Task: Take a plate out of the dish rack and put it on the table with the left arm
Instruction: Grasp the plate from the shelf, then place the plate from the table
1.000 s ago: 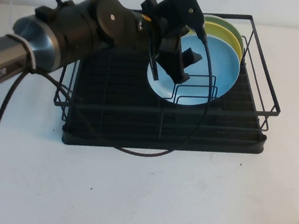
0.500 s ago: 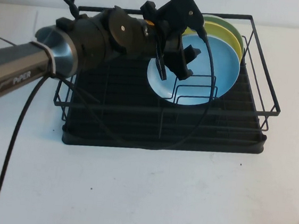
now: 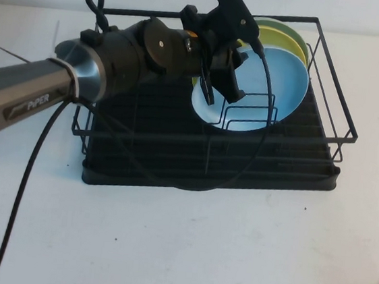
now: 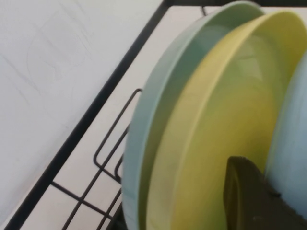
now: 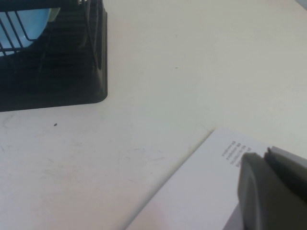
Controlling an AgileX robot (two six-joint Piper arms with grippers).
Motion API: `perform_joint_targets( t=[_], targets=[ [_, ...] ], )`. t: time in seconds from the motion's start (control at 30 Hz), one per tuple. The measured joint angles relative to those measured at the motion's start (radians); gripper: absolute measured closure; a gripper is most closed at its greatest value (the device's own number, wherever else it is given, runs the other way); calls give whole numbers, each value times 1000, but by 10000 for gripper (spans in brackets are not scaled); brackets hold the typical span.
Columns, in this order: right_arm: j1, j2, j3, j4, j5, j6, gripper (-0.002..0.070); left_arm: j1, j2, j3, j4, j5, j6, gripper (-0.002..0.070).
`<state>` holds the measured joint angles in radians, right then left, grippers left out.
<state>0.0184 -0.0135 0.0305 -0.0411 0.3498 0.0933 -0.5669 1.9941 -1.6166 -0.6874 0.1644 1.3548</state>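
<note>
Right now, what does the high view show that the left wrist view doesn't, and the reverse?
Only the high view shows the left end effector at the light blue plate's left rim, the whole dish rack and the table. Only the left wrist view shows one finger lying against the yellow plate. Both show the pale green plate. The right end effector appears in neither.

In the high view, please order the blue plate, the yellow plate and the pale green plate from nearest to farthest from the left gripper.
Left gripper is at the blue plate's left rim; the right gripper is parked off the rack.
1. Blue plate, frontmost.
2. Yellow plate, behind it.
3. Pale green plate, rearmost.
</note>
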Motion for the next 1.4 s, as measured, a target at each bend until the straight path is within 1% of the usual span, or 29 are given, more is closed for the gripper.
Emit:
perform_joint_targets(
  t=[0.3, 0.6, 0.7, 0.8, 0.9, 0.97, 1.03, 1.13, 1.2, 1.27, 1.33, 1.4],
  targets=[
    [0, 0, 0, 0, 0, 0, 696, -4, -47, 0, 7, 2, 26, 608],
    [0, 0, 0, 0, 0, 0, 696, -4, -167, 0, 7, -5, 25, 608],
    [0, 0, 0, 0, 0, 0, 696, -2, -226, 0, -9, 26, 19, 608],
    [0, 0, 0, 0, 0, 0, 696, -2, -290, 0, -19, 132, -59, 610],
    [0, 0, 0, 0, 0, 0, 696, -1, -356, 0, -19, 282, -189, 610],
    [0, 0, 0, 0, 0, 0, 696, 11, -393, 0, -19, 413, -304, 610],
    [0, 0, 0, 0, 0, 0, 696, 36, -415, -2, -25, 570, -451, 610],
    [0, 0, 0, 0, 0, 0, 696, 97, -420, 0, -44, 809, -595, 610],
    [0, 0, 0, 0, 0, 0, 696, 145, -420, 30, -91, 924, -622, 610],
    [0, 0, 0, 0, 0, 0, 696, 191, -424, 89, -189, 993, -607, 610],
    [0, 0, 0, 0, 0, 0, 696, 225, -432, 185, -349, 1024, -552, 610],
    [0, 0, 0, 0, 0, 0, 696, 234, -440, 302, -487, 1031, -487, 610]
  ],
)
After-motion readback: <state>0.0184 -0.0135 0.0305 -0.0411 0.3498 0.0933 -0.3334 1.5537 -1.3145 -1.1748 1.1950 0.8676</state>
